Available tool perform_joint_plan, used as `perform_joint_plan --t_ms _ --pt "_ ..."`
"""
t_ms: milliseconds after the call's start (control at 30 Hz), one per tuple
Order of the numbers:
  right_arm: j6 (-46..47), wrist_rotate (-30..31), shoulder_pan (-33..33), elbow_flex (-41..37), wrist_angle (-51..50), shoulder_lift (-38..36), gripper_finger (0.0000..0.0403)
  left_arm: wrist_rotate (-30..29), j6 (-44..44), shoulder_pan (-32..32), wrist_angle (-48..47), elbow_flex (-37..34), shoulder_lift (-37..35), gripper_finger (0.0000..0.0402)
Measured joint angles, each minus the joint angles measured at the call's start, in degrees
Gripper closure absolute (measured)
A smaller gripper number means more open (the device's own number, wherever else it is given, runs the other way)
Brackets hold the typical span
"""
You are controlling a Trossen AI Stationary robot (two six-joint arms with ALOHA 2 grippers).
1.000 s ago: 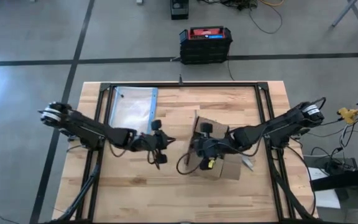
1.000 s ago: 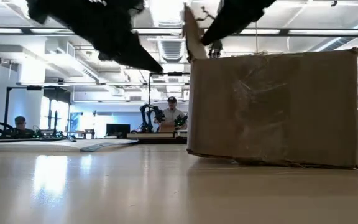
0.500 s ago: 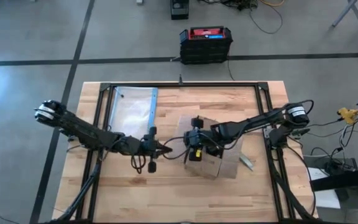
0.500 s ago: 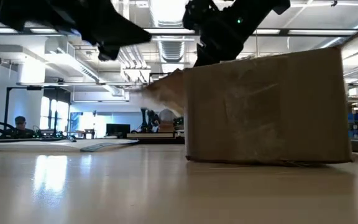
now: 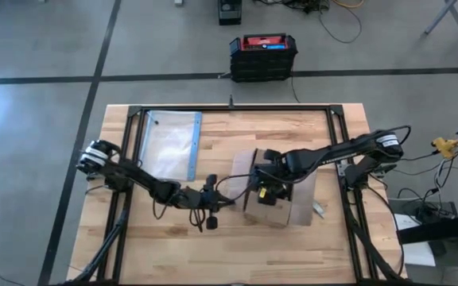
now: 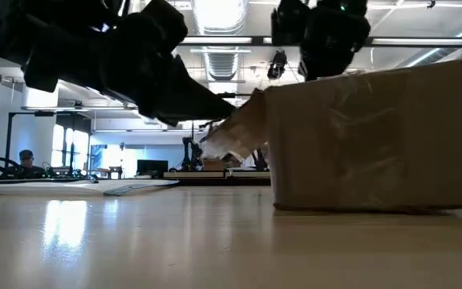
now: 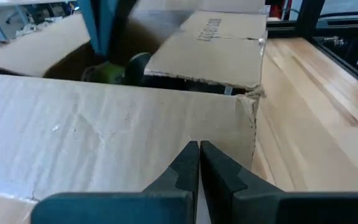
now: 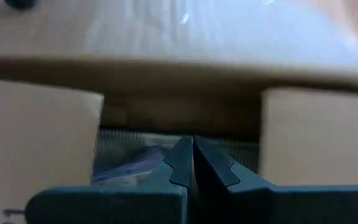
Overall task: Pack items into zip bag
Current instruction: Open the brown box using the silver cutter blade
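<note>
Cardboard comes first: the brown corrugated cardboard box [image 5: 281, 195] now sits a little further toward the right side of the pale wooden plank desk [image 5: 237, 246] than a second ago, and its left flap, upright then, now leans outward, as the low view shows.

Both arms have moved in that time. The left gripper [image 5: 227, 204] has slid closer to the box and now points at its left wall; in the left wrist view its jaws are pressed together, tips touching, right against the ribbed, slightly torn cardboard [image 7: 104, 137]. The left arm lies low and long across the desk from the left edge.

The right gripper [image 5: 265, 193] has shifted from the box's left rim to above its open top. The right wrist view looks down between two flaps into the dim interior, jaws pressed together with nothing between them. Something bluish and flat [image 8: 132, 163] lies inside, too blurred to identify.

The flat clear plastic zip bag with a blue strip along one edge [image 5: 169, 143] lies in the same place at the desk's far left, well apart from both grippers.
</note>
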Motion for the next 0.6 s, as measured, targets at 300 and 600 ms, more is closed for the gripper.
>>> perform_joint_plan --t_ms 300,600 --pt "3.9 11.2 1.3 -1.2 -6.5 1.8 0.0403 0.2 -0.1 -0.1 -1.2 0.2 -1.2 0.0402" --pt "7.0 21.2 0.9 1.8 -15.6 0.8 0.0403 0.3 0.2 -0.1 -1.7 -0.1 -1.5 0.0402"
